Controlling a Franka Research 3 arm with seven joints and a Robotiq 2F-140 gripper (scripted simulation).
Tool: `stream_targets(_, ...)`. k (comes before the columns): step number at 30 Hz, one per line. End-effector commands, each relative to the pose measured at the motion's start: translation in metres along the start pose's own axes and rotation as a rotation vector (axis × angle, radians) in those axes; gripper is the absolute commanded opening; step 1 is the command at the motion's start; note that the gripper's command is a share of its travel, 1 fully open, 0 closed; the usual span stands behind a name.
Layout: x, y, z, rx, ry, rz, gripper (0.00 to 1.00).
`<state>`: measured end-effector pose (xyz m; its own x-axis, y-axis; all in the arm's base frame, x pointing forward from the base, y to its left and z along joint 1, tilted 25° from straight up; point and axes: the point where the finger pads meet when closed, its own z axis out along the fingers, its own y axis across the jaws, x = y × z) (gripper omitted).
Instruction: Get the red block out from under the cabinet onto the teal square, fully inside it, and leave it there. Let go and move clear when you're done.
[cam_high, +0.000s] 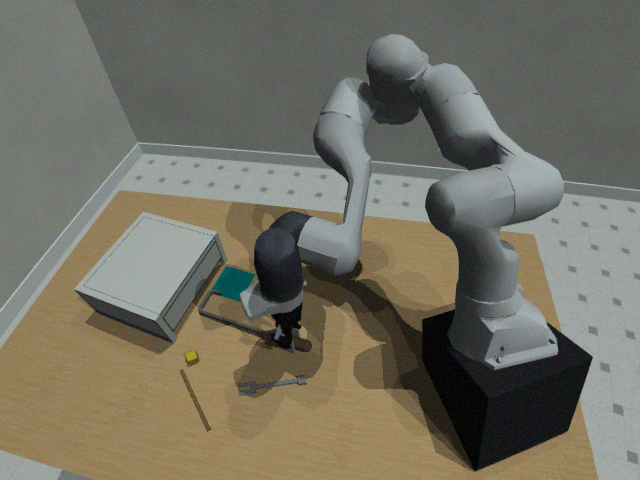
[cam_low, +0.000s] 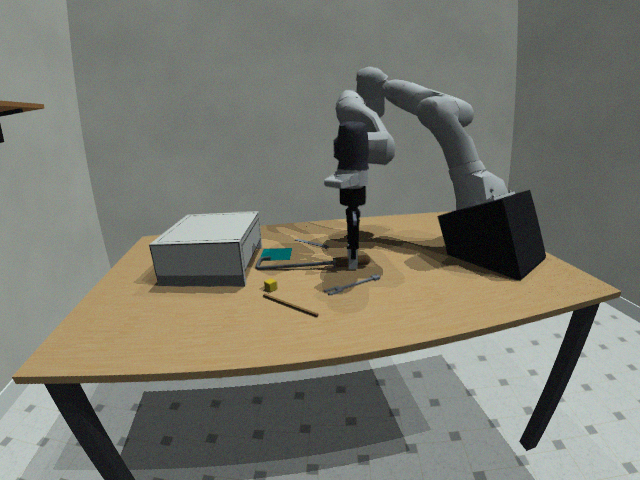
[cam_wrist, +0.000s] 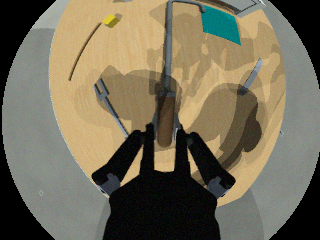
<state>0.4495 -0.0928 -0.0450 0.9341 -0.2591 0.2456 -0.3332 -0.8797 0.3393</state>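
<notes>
Wrist view: the gripper (cam_wrist: 164, 135) is clenched on the brown handle (cam_wrist: 164, 122) of a grey hooked rod (cam_high: 223, 316), whose bent end lies by the cabinet (cam_high: 147, 272) and the teal square (cam_high: 233, 282). The red block cannot be seen in any view.

The arm (cam_high: 356, 206) arched over and dropped its wrist straight down; the gripper (cam_high: 287, 339) pointed vertically, fingers clamped on a hook tool's brown handle (cam_wrist: 166, 127) between them.
</notes>
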Motion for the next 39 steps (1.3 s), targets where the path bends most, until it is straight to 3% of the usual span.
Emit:
stream_targets(1,0.004,-0.001,-0.001,0.001,-0.002,-0.009,0.0)
stream_targets(13,0.023,-0.001,0.0,0.001,-0.002,-0.008,0.0)
stream_targets(39,0.092,-0.002,0.0,0.001,-0.002,-0.007,0.0)
